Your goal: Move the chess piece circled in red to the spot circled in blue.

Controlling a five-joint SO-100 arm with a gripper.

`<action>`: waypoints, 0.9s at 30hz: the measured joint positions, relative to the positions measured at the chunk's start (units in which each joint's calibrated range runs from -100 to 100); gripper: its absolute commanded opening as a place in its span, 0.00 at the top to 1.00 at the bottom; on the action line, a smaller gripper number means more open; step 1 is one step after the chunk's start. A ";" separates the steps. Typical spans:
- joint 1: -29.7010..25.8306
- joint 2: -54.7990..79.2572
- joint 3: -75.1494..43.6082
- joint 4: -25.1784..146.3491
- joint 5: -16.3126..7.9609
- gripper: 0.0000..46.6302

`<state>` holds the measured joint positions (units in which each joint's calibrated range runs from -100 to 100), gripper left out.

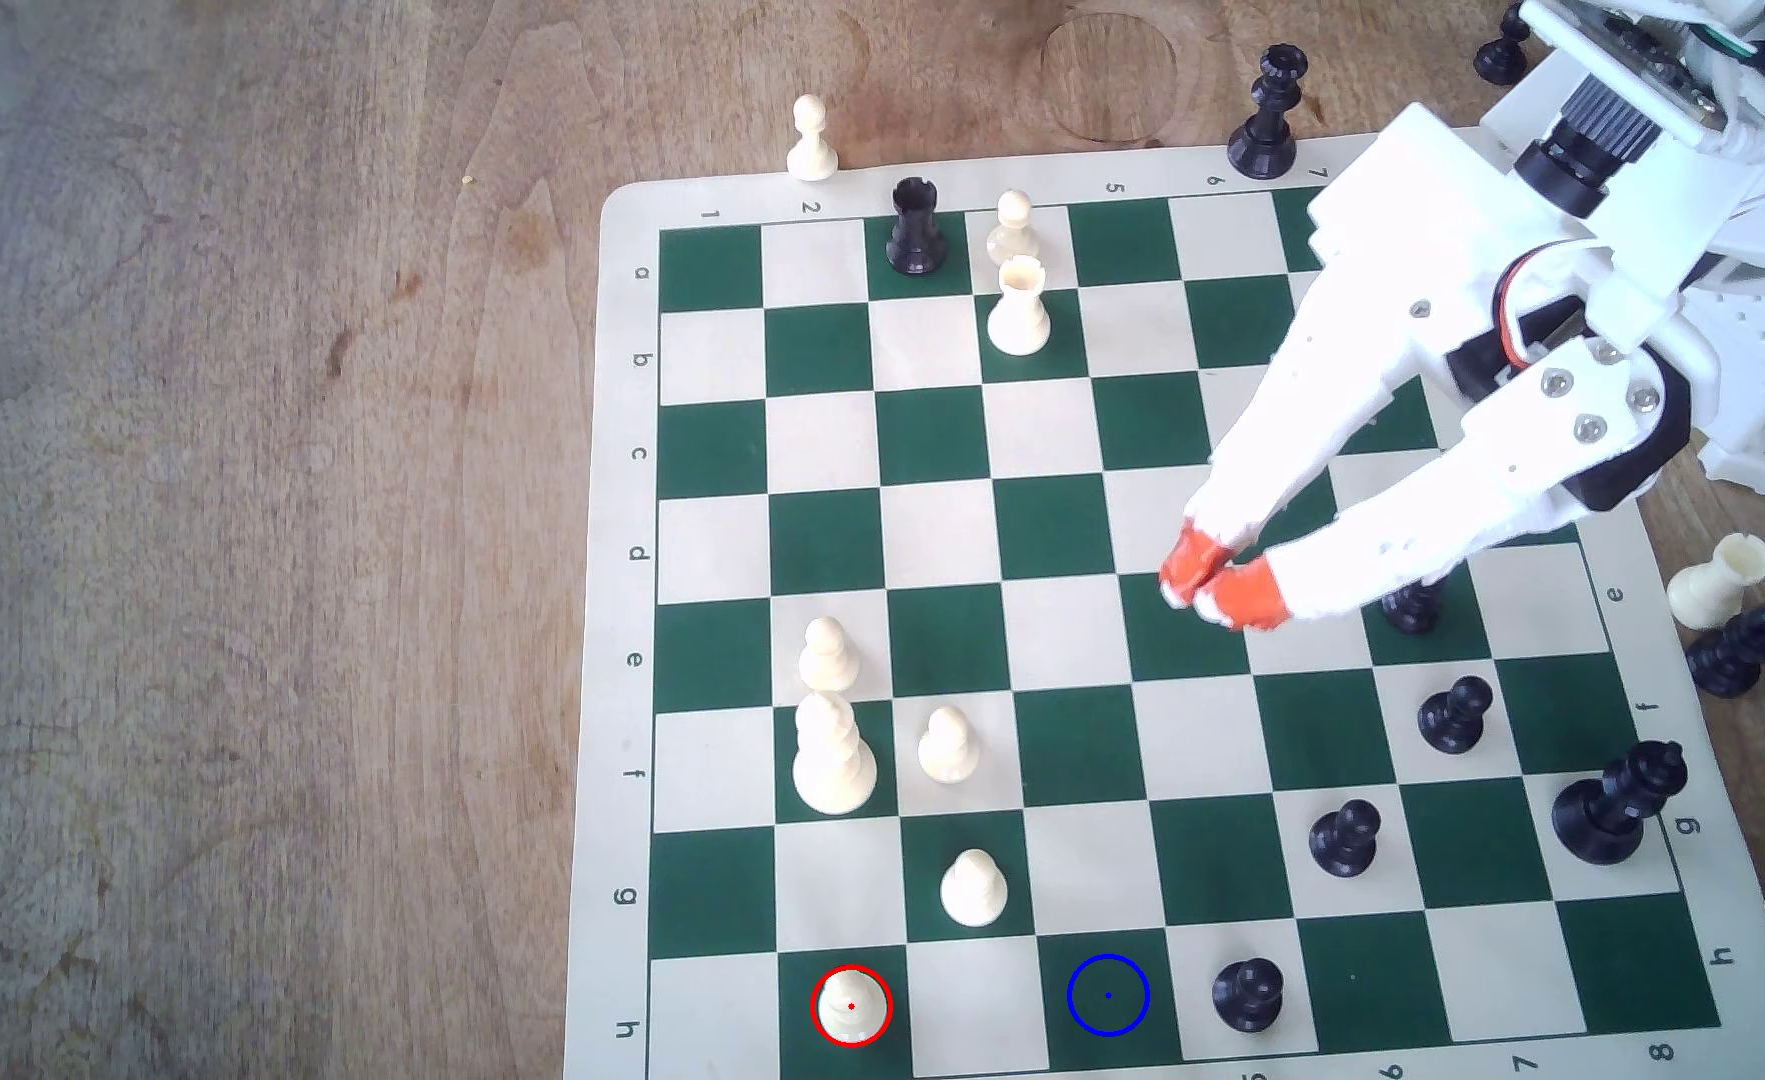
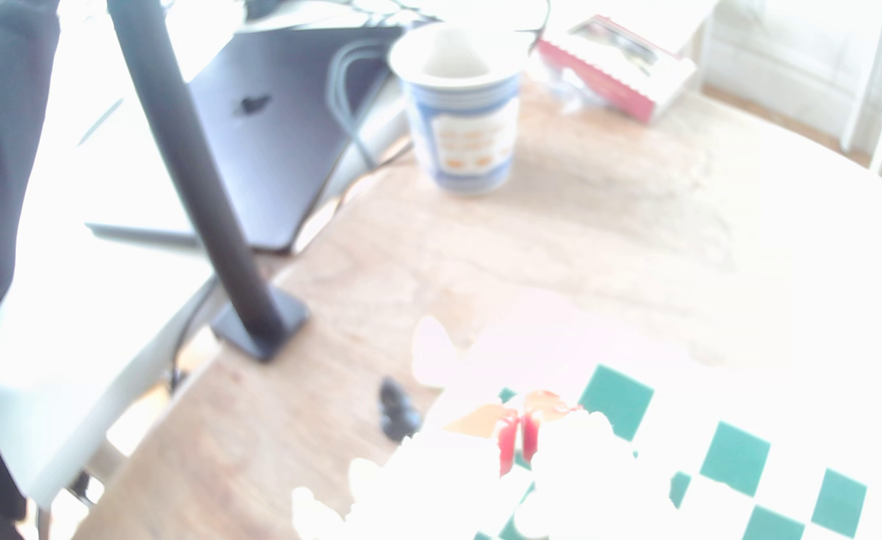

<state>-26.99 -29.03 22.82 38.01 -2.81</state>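
The orange fingers (image 1: 1195, 561) meet empty, well apart from the red-ringed pawn (image 1: 851, 1005), unmoved two squares left of the blue-ringed square (image 1: 1107, 995).

I count 9 cream pcs: 6 pawns (image 1: 949, 743), 2 rooks (image 1: 1018, 306), 1 tall collared pc (image 1: 833, 753). Black's 9 too, incl. 4 black pawns (image 1: 1454, 714) and 1 black rook (image 1: 914, 223). Also 1 red ring (image 1: 814, 1005), 1 blue ring (image 1: 1107, 995), 1 board (image 1: 629, 519), 1 cup (image 2: 462, 109).
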 measured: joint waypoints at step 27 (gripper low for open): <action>2.58 53.79 -37.78 -1.75 -3.76 0.75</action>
<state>-24.41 24.76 -14.96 36.25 -6.57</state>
